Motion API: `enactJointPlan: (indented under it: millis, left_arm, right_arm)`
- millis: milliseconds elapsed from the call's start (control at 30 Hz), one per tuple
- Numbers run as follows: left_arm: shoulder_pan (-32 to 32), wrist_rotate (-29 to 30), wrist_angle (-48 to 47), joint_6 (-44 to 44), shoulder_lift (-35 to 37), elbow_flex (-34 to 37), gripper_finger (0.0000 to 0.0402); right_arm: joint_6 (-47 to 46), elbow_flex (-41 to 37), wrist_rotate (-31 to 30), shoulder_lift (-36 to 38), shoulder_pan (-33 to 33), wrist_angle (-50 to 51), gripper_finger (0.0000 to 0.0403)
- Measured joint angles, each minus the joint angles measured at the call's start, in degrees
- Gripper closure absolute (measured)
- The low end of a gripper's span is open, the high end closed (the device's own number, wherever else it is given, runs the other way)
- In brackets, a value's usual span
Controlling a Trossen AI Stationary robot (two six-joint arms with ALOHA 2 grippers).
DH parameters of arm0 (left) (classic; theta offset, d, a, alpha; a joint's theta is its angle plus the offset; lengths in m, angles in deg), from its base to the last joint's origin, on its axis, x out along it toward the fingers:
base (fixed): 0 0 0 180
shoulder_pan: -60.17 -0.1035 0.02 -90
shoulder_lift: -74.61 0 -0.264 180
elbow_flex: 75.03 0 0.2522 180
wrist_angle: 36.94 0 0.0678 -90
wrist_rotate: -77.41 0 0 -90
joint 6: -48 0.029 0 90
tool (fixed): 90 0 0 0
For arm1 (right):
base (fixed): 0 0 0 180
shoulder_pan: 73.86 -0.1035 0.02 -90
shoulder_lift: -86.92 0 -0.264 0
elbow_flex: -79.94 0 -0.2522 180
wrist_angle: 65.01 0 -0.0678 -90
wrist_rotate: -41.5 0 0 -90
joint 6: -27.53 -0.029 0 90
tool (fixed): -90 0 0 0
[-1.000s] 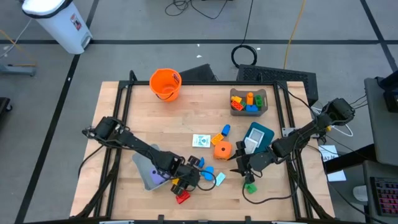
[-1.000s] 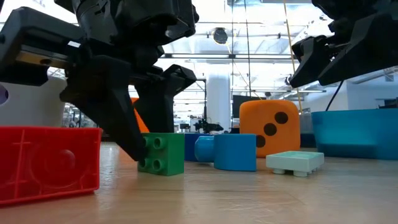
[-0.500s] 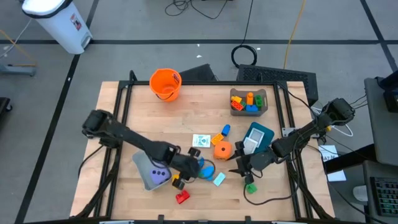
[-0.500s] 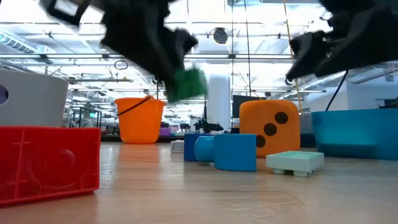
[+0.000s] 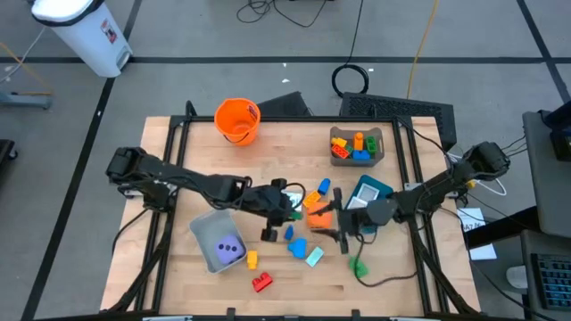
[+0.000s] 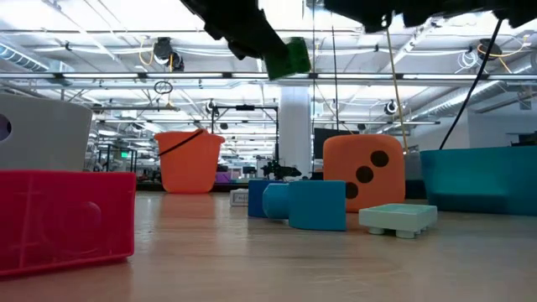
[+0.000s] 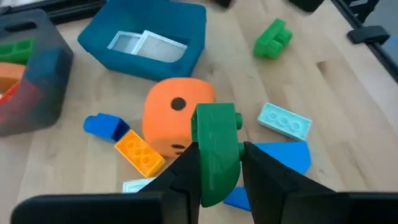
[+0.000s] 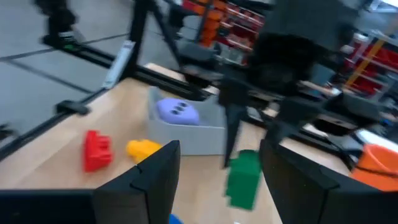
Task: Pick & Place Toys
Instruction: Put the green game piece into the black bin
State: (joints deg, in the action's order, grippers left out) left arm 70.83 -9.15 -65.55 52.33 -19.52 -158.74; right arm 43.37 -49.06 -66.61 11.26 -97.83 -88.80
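Above table (image 5: 223, 169), left tool (image 7: 217, 158) gripping green block (image 7: 216, 140)

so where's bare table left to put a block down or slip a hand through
Bare wood runs between the orange bucket and the grey bin of blocks, and along the left edge above the grey bin with the purple die. The middle is crowded: orange die, teal bin, loose blocks, both arms.

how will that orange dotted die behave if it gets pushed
The orange die looks rounded at its corners, so it would probably tumble rather than slide. It seems bulky yet light. The orange block touches it and would likely get shoved along. The left gripper holds a green block above.
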Motion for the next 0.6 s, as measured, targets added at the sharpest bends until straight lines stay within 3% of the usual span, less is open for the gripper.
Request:
enactJointPlan:
  millis: [200, 333, 467, 600]
  left_arm:
    - [-1.01, -0.13, 4.86, 3.20, 0.00, 0.00, 0.0278]
    - [-1.76, -0.20, 7.25, 3.87, -0.02, 0.00, 0.0290]
    - [-2.50, -0.39, 8.71, 4.00, -0.04, 0.00, 0.0306]
    - [-2.69, -0.46, 9.98, 4.63, -0.04, -0.02, 0.0294]
  right_arm:
    - [-4.59, 0.00, 0.76, 0.00, 5.78, 0.08, 0.0190]
    - [-5.30, 0.00, 4.65, 0.00, 7.55, -0.12, 0.0190]
    - [-5.52, 0.00, 4.66, 0.00, 7.56, 0.05, 0.0190]
    - [-6.20, 0.00, 3.97, 0.00, 7.56, 0.10, 0.0192]
